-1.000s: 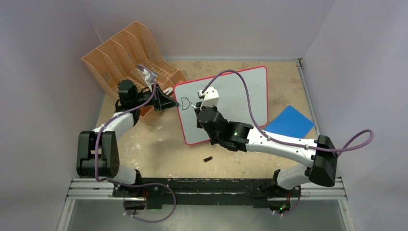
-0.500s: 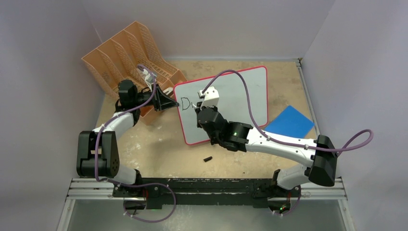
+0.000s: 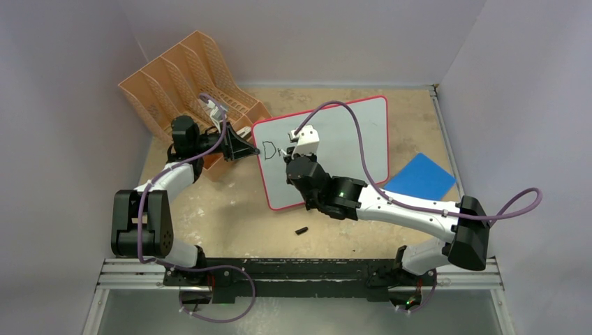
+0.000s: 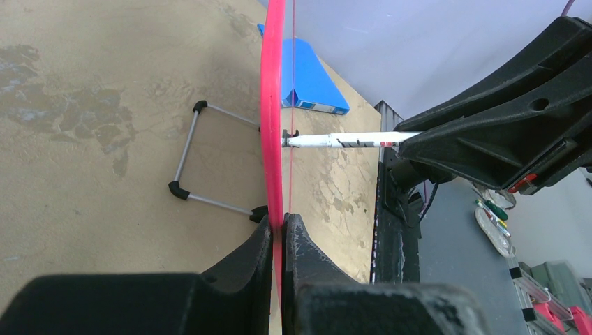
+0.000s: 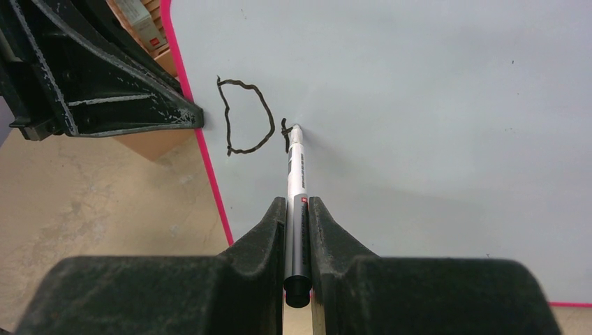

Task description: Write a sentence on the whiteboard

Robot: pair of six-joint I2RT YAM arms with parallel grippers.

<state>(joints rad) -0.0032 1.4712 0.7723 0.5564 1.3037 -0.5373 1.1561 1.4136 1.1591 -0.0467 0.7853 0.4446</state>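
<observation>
The whiteboard (image 3: 342,139), white with a red-pink frame, stands tilted at the table's middle; it fills the right wrist view (image 5: 419,125). My left gripper (image 3: 250,148) is shut on its left frame edge (image 4: 272,139). My right gripper (image 5: 298,209) is shut on a white and grey marker (image 5: 297,188), tip touching the board. Of the sentence, a black "D" (image 5: 244,116) and a short stroke (image 5: 285,132) beside the tip are written; in the top view they show at the board's upper left (image 3: 271,149). The marker (image 4: 342,140) also shows in the left wrist view.
An orange file rack (image 3: 188,84) stands behind the left gripper. A blue square pad (image 3: 421,176) lies right of the board. A small black marker cap (image 3: 301,229) lies on the table in front of the board. The board's wire feet (image 4: 202,157) rest on the table.
The right gripper has moved slightly right with the marker, and a short new stroke has appeared beside the "D". The left arm has not moved.
</observation>
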